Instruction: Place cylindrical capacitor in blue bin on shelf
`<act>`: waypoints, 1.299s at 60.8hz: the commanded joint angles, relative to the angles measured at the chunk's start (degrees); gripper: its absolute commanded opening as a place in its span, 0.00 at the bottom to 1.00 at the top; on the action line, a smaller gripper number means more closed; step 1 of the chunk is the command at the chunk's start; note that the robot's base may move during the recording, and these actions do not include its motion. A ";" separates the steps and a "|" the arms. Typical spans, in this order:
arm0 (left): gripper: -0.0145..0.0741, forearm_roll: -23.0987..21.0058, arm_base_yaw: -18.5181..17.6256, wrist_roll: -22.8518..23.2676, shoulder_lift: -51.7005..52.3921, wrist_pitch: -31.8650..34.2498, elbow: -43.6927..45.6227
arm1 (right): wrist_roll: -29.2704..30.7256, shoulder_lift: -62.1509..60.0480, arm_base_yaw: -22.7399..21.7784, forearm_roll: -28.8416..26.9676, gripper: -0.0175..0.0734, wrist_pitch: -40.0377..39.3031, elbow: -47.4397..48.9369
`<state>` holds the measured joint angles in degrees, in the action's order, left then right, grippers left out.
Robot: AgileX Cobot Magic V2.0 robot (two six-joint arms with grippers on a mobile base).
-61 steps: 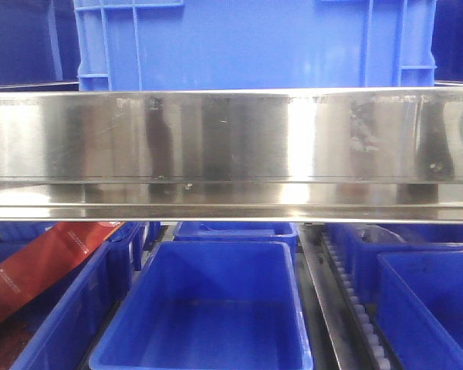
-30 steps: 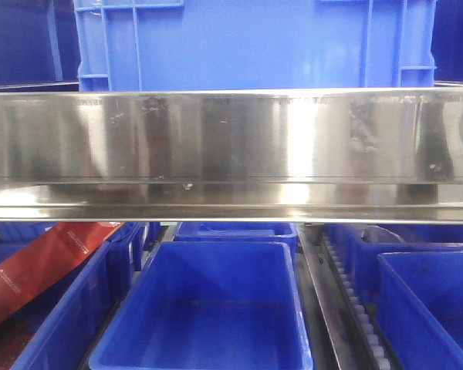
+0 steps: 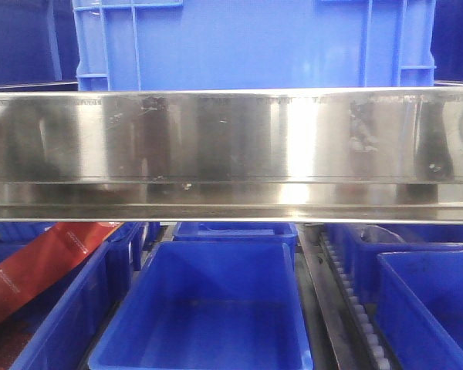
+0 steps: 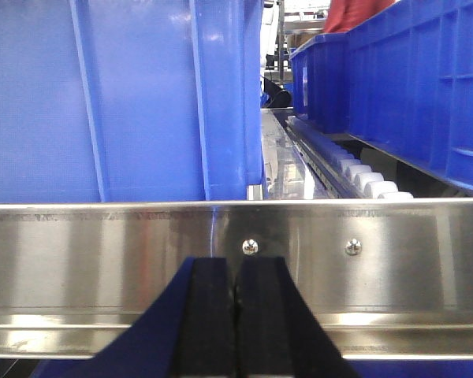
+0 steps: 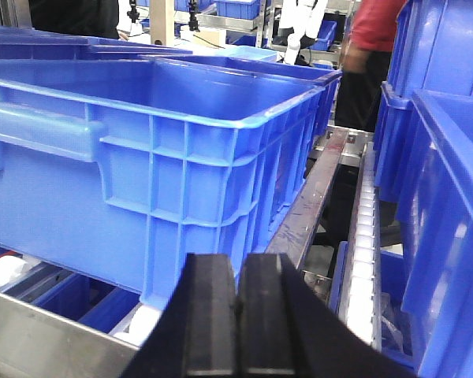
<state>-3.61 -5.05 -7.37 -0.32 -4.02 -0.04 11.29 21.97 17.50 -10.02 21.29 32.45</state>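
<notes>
The cylindrical capacitor is out of view in every frame. The shelf's shiny steel front rail point(image 3: 231, 146) spans the front view, with a large blue bin point(image 3: 255, 42) on it and an empty blue bin point(image 3: 208, 308) on the level below. Neither gripper appears in the front view. My left gripper point(image 4: 236, 266) is shut, pads pressed together with nothing visible between them, right in front of the shelf rail point(image 4: 394, 268) below a blue bin point(image 4: 126, 94). My right gripper point(image 5: 236, 264) is shut too, pointing past the corner of a blue bin point(image 5: 165, 142).
A red packet point(image 3: 38, 266) lies in a lower-left bin. White roller tracks point(image 3: 363, 308) run between the bins, also in the left wrist view point(image 4: 363, 177) and the right wrist view point(image 5: 363, 236). More blue bins stand at right point(image 5: 449, 197). A person in red point(image 5: 374, 31) stands behind.
A dark reflection on the left part of the steel rail has faded. The bins and the camera's view are unchanged.
</notes>
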 commanded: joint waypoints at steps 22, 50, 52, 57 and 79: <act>0.04 -0.34 0.00 0.50 0.32 1.23 0.04 | 0.21 -0.33 -0.31 0.32 0.01 -1.30 -0.09; 0.04 -0.34 0.00 0.50 0.32 1.23 0.04 | 0.21 -2.05 -5.59 3.39 0.01 -8.24 -5.64; 0.04 -0.34 0.00 0.50 0.32 1.23 0.04 | 0.21 -2.66 -7.13 3.39 0.01 -9.50 -7.26; 0.04 -0.34 0.00 0.50 0.32 1.23 0.04 | -0.93 -5.25 -12.20 3.27 0.01 -11.66 -11.33; 0.04 -0.34 0.00 0.50 0.32 1.23 0.04 | -2.35 -21.40 -19.92 3.18 0.01 -11.89 -26.76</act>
<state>-3.61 -5.05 -7.25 -0.32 -4.02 -0.14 9.16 3.93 -2.06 -6.98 10.91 8.36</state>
